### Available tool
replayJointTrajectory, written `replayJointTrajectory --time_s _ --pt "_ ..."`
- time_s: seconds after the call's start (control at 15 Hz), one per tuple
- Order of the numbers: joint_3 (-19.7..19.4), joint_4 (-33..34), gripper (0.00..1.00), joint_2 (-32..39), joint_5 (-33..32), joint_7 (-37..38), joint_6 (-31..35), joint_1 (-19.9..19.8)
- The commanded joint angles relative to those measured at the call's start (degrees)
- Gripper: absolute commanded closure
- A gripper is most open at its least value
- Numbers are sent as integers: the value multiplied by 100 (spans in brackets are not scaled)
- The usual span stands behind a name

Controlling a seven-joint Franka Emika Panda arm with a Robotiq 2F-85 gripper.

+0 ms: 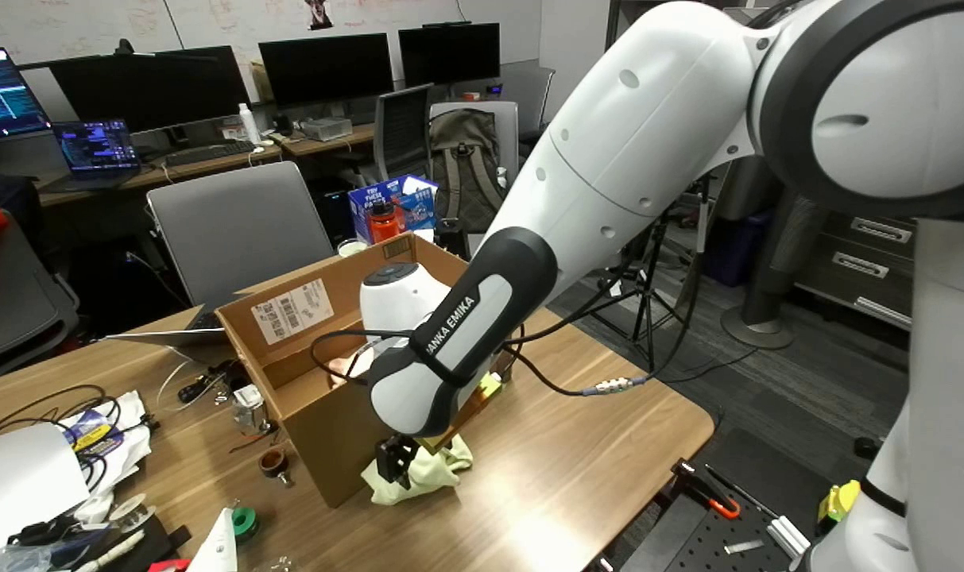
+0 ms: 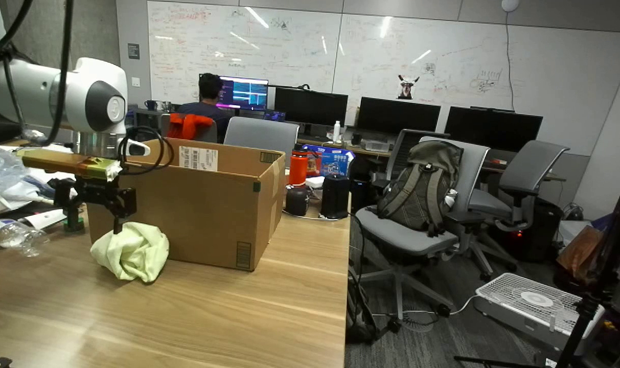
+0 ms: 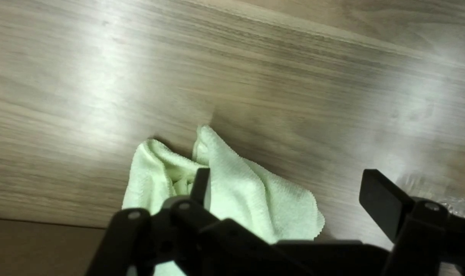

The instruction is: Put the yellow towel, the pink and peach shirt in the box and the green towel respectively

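Cardboard box (image 2: pixel 202 217), pinkish cloth (image 1: pixel 361 365) inside, pale-green towel (image 2: pixel 133 253) beside, pincer (image 3: pixel 285 188) spread wide, empty

In exterior view you have cardboard box (image 2: pixel 202 214) on table (image 2: pixel 258 306); towel (image 2: pixel 136 253) beside it, at 8 o'clock; water bottle (image 2: pixel 298 171) beyond, 2 o'clock; backpack (image 2: pixel 417 189) on chair (image 2: pixel 407 240), 3 o'clock. In box, cloth (image 1: pixel 362 364). In wrist view your gripper (image 3: pixel 286 182) has one fingertip (image 3: pixel 199 187) over towel, other past its 3 o'clock edge.
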Motion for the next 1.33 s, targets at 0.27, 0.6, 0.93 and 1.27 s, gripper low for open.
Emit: replayJointTrajectory --time_s 0.27,0.6,0.93,1.27 --pt "-151 -236 0 94 -86 195 472 131" --pt "-206 -218 0 331 -96 161 596 161" --pt "-243 -81 0 518 -122 98 642 172" --pt "-323 54 0 575 -225 65 718 168"
